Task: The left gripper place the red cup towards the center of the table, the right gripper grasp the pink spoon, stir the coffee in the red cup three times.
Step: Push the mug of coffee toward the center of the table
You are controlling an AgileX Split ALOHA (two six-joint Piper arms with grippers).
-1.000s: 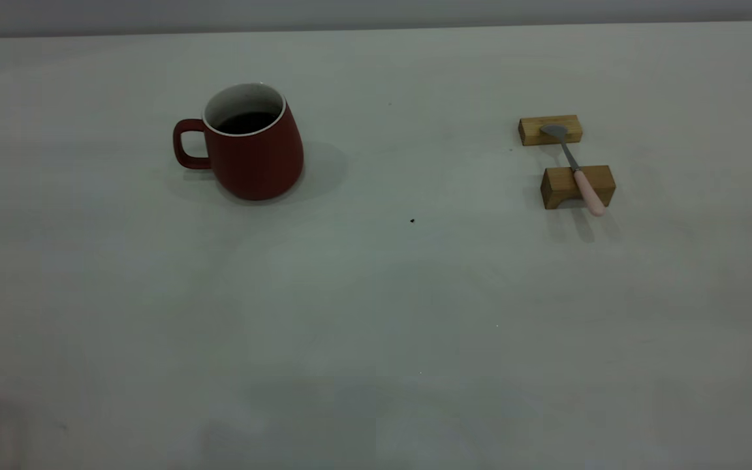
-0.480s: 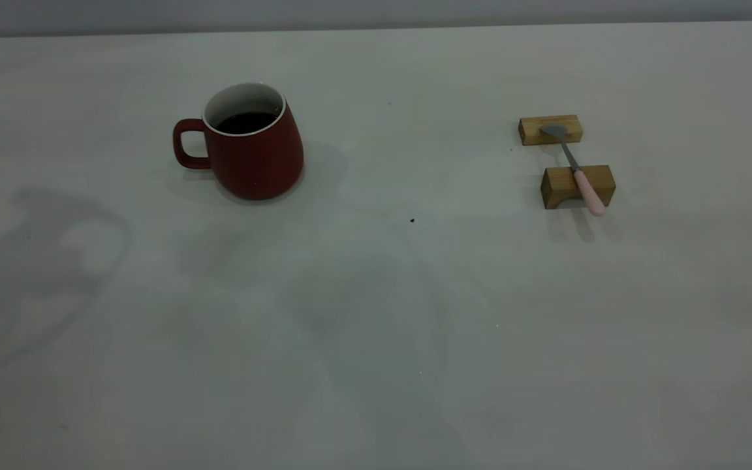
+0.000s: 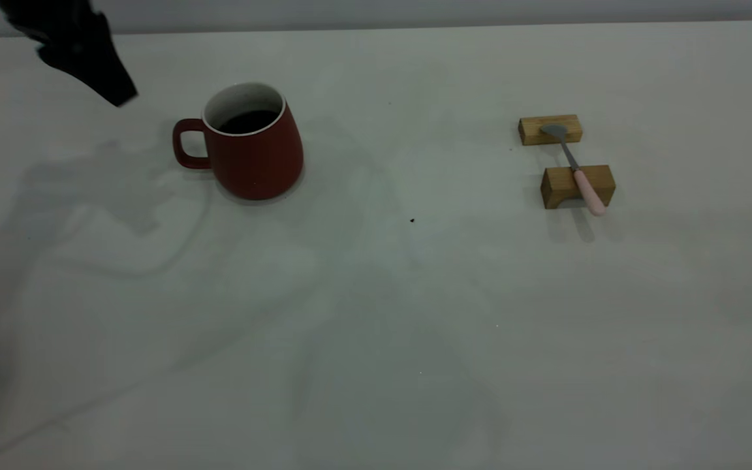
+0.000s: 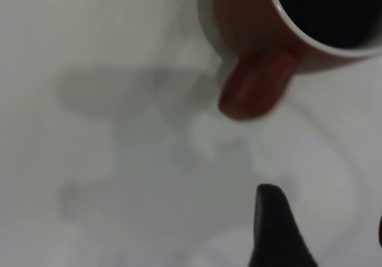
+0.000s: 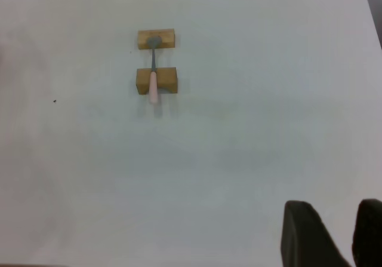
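Observation:
The red cup (image 3: 255,153) stands upright left of the table's (image 3: 376,313) middle, its handle (image 3: 183,143) pointing left and dark coffee (image 3: 249,122) inside. My left gripper (image 3: 115,94) hangs above the far left, short of the handle and apart from it. In the left wrist view it (image 4: 325,219) is open with nothing between its fingers (image 4: 276,231), and the cup's handle (image 4: 256,91) lies ahead. The pink spoon (image 3: 577,170) rests across two blocks at the right. My right gripper (image 5: 334,219) is far from the spoon (image 5: 153,73), its fingers slightly apart and holding nothing.
Two tan wooden blocks (image 3: 550,129) (image 3: 578,186) carry the spoon, bowl on the far one and pink handle over the near one. A tiny dark speck (image 3: 412,220) lies near the table's middle. The table's far edge (image 3: 376,27) runs along the top.
My left gripper has come into the exterior view at the top left, toward the cup's handle, and its shadow has spread over the table. Cup and spoon have not moved.

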